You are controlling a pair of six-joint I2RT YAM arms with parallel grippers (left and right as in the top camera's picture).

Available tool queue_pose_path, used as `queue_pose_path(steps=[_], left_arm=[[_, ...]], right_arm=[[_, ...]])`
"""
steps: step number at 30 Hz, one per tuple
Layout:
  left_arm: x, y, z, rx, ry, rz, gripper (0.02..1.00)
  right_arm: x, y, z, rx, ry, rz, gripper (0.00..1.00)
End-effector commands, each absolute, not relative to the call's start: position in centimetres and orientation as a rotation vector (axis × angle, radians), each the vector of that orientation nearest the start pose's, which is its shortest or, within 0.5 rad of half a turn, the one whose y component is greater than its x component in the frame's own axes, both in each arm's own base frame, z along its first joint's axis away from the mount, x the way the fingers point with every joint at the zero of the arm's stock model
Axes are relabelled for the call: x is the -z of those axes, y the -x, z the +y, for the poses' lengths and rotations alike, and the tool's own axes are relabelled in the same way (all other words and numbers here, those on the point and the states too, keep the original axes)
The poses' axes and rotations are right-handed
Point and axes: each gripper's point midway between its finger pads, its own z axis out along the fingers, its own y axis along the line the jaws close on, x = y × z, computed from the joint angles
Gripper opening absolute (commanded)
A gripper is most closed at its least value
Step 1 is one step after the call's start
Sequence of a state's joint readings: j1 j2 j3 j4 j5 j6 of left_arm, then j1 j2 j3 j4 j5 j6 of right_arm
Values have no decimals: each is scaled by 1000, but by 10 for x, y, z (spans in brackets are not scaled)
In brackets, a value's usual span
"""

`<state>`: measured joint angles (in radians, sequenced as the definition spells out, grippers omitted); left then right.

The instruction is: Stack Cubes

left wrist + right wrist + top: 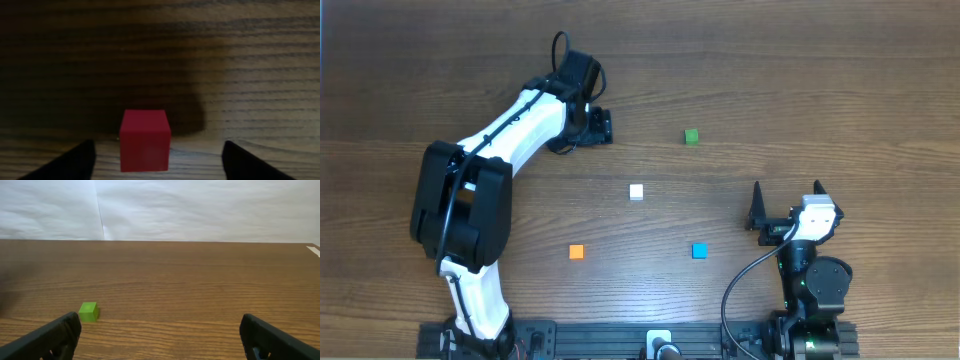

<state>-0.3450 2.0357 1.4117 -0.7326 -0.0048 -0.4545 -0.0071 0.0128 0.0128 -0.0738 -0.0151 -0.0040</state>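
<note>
left wrist view: left gripper (158, 150) spread wide around a small red cube (145, 141) (not touching); right gripper (159, 330), far from that cube, likewise wide.

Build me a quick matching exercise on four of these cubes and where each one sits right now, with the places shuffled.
Things:
1. red cube
2. green cube
3. white cube
4. blue cube

Places:
A. nearest the right arm's base
B. between the fingers of the open left gripper, not touched by them
C. in the middle, among the other cubes
D. on the far side, ahead of the right gripper

Pairs: 1-B, 2-D, 3-C, 4-A
</note>
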Motion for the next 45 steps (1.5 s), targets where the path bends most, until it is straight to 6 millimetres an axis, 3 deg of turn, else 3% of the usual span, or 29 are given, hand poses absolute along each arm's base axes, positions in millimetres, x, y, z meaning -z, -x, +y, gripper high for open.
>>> queue_pose_path(steps=[1,9,22,27,31,35,38,41,45], left_arm=[[-9,-404,-136,68,170,2932,730],[-2,-402,-134,48,172,2947,597],[-2,-402,-134,46,173,2945,154],[-20,-396,-135,68,224,2943,40],[-58,-386,-139,100,268,2906,40],[-111,-353,-163,152,294,2861,38],[-132,-335,-187,146,269,2808,38],[-138,-313,-220,158,215,2785,40],[-120,-285,-248,134,183,2822,38]], right_arm=[[-157,-246,-3,14,-2,1644,993],[-157,-246,-3,14,-2,1644,991],[-157,-246,-3,14,-2,1644,991],[-157,-246,-3,14,-2,1644,991],[-157,-246,-3,14,-2,1644,993],[-157,-246,-3,14,-2,1644,993],[-157,-246,-3,14,-2,1644,993],[-157,-246,-3,14,-2,1644,993],[-157,-246,-3,14,-2,1644,993]])
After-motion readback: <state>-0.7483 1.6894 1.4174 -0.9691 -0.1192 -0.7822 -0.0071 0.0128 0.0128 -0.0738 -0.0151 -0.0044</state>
